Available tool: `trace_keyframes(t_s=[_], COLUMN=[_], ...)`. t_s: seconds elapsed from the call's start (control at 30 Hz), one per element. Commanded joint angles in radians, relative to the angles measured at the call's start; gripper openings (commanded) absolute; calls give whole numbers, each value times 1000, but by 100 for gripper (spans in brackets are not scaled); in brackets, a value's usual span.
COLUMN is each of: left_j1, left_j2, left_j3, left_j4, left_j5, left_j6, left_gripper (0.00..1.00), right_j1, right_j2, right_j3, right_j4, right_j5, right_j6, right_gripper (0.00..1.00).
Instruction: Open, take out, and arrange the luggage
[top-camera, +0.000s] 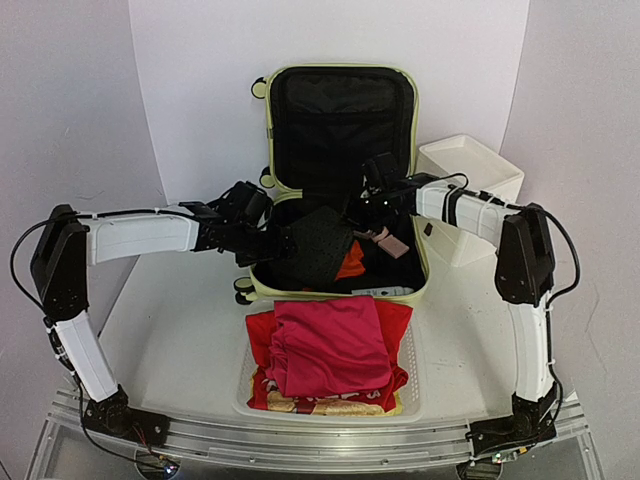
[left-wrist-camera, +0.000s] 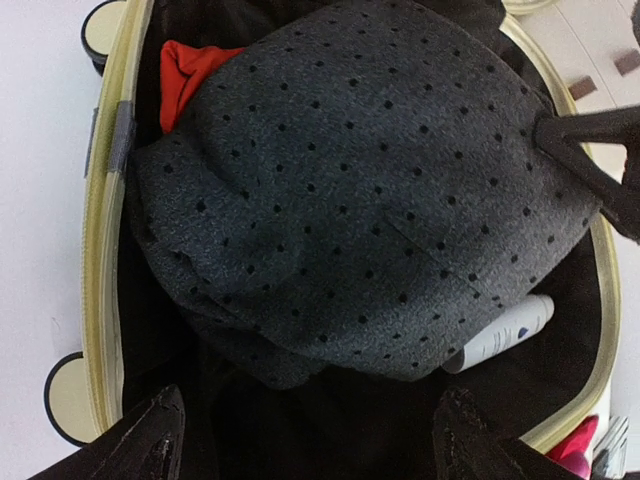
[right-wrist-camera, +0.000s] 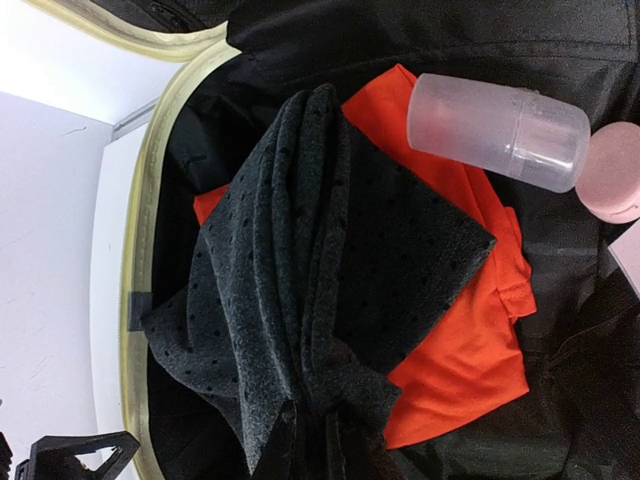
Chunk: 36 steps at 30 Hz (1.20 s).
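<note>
The pale yellow-green luggage (top-camera: 340, 110) lies open, its lid upright against the back wall and black lining showing. Inside lies a dark grey dotted cloth (top-camera: 320, 245) (left-wrist-camera: 370, 200) over an orange garment (right-wrist-camera: 470, 340). My right gripper (right-wrist-camera: 310, 445) is shut on a bunched edge of the grey cloth (right-wrist-camera: 330, 270), above the case's right half (top-camera: 357, 213). My left gripper (left-wrist-camera: 310, 450) is open over the black lining at the case's left rim (top-camera: 268, 240), with nothing between its fingers and the cloth just beyond them.
A clear tube, a round pink thing and a white bottle (left-wrist-camera: 505, 335) lie in the case. A white mesh basket (top-camera: 412, 350) holding red garments (top-camera: 330, 345) stands in front. A white box (top-camera: 470, 165) stands to the right of the case.
</note>
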<state>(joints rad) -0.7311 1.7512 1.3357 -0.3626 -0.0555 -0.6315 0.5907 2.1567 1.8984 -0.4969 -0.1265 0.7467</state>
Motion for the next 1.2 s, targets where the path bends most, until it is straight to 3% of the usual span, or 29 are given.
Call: trace_keyframes(t_s=[0.0, 0.1, 0.23, 0.37, 0.6, 0.9, 0.97, 1.03, 1.1, 1.13, 1.17], left_j1=[23, 28, 28, 29, 28, 29, 29, 29, 30, 29, 29], left_j2=[60, 131, 218, 300, 406, 538, 557, 574, 573, 556, 535], left_j3=[104, 162, 277, 382, 452, 507, 521, 537, 551, 551, 544], left_j4=[11, -6, -167, -291, -316, -341, -342, -342, -341, -340, -340], left_j5=[-56, -39, -130, -170, -174, -242, -257, -268, -290, -305, -322], left_j6=[-170, -209, -338, -411, -462, -639, -646, -644, -619, -607, -599], left_gripper=[85, 80, 75, 78, 86, 80, 73, 59, 25, 13, 7], right_j1=[-21, -28, -39, -51, -75, -101, -103, -103, -104, -104, -104], right_j2=[18, 37, 56, 70, 98, 157, 160, 157, 152, 147, 140], right_j3=[63, 71, 77, 77, 80, 79, 74, 63, 57, 52, 46], right_j4=[59, 67, 75, 94, 115, 137, 142, 149, 150, 150, 152], right_j5=[34, 24, 10, -12, -45, -115, -121, -126, -130, -132, -134], right_j6=[-34, -36, -35, -37, -39, -50, -57, -62, -70, -76, -86], right_gripper=[0, 0, 0, 0, 0, 0, 0, 0, 1, 2, 5])
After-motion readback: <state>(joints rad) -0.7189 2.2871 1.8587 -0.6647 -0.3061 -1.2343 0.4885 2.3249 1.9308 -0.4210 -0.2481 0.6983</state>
